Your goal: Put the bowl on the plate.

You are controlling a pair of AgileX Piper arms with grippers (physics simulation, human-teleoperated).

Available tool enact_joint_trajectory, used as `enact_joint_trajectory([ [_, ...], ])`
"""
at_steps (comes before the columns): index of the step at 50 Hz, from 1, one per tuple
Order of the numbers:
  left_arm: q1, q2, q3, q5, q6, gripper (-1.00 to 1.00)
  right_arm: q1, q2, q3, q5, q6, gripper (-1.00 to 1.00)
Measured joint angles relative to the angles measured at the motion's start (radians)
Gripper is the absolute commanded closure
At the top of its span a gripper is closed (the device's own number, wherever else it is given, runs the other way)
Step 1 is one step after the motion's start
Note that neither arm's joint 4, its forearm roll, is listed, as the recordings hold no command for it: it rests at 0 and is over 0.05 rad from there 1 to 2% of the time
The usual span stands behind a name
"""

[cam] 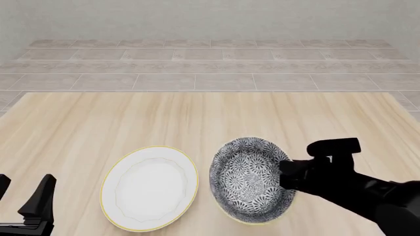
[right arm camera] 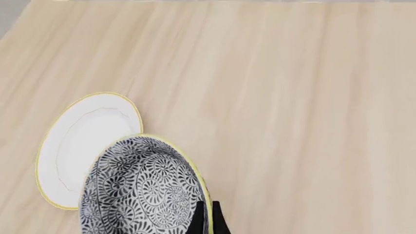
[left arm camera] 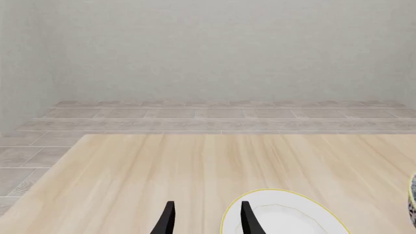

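At the near left edge of the table (cam: 210, 113) the left gripper (cam: 23, 194) stands with its fingers spread apart and nothing between them. Just beyond it lies the plate (cam: 149, 188), flat on the wood. Right beside the plate, apart from it, is the bowl (cam: 248, 179), tipped toward the plate, with the right gripper (right arm camera: 206, 219) pinched shut on its right rim.

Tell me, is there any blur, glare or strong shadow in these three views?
Front view: sharp, even light, no glare on the plate, no clear shadow around the bowl. Left wrist view: sharp, plate cut off by the frame's edge. Right wrist view: sharp, flat light, bowl pattern crisp.
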Motion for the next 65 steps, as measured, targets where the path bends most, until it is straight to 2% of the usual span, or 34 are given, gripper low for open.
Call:
enact_joint_trajectory([
  [36, 0.0, 0.0, 0.0, 0.0, 0.0, -1.0, 0.134, 0.147, -0.209, -0.046, 0.025, 1.0],
  [65, 0.0, 0.0, 0.0, 0.0, 0.0, -1.0, 0.22, 0.281, -0.333, -0.074, 0.074, 1.0],
])
